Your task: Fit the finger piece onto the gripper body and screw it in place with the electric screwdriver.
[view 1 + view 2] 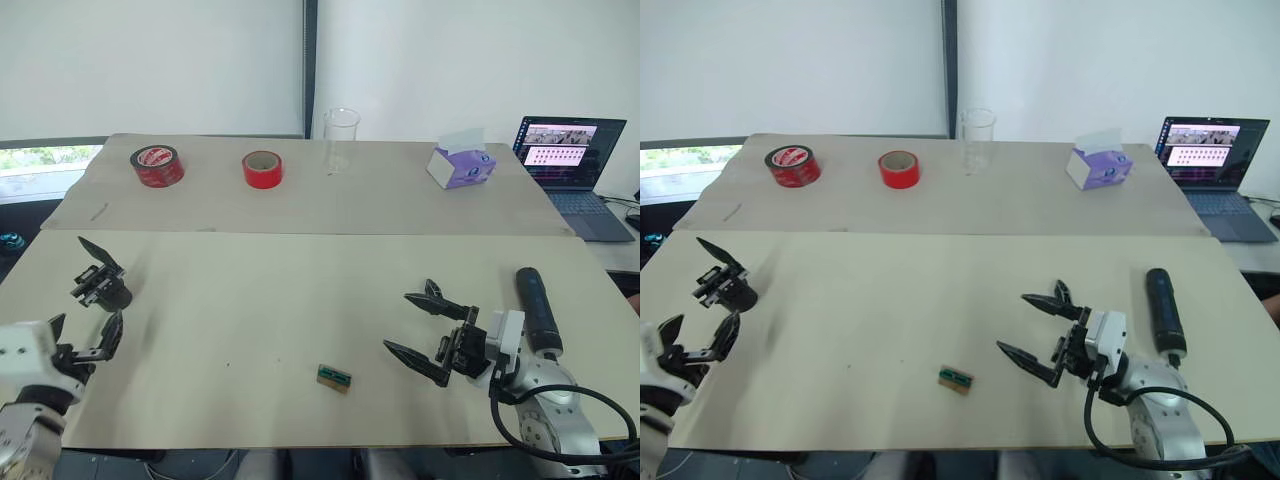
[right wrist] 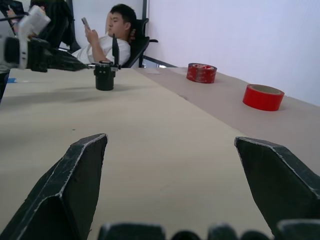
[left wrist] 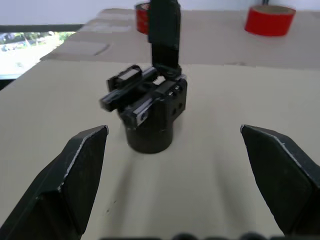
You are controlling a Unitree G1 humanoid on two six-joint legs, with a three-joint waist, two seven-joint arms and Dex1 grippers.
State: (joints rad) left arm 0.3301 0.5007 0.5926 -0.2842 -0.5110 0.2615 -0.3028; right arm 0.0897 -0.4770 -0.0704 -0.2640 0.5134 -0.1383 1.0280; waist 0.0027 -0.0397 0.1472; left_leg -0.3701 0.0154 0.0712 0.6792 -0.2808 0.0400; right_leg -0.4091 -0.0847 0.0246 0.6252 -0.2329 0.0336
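Presently, gripper body [image 3: 150, 112]: upright on the table's [image 1: 300, 300] left side.
Left gripper [image 3: 175, 185]: spread wide, empty, just short of the body.
Right gripper [image 1: 425, 330]: spread, empty.
Electric screwdriver [image 1: 535, 308]: lying beside the right gripper.

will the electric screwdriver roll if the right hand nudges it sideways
Probably yes: the electric screwdriver is a smooth black cylinder lying flat on the table, so a side push would likely roll it. It looks stiff and thick, so the open right hand should need a wide grip.

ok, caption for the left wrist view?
Open left gripper facing the upright gripper body on the table.
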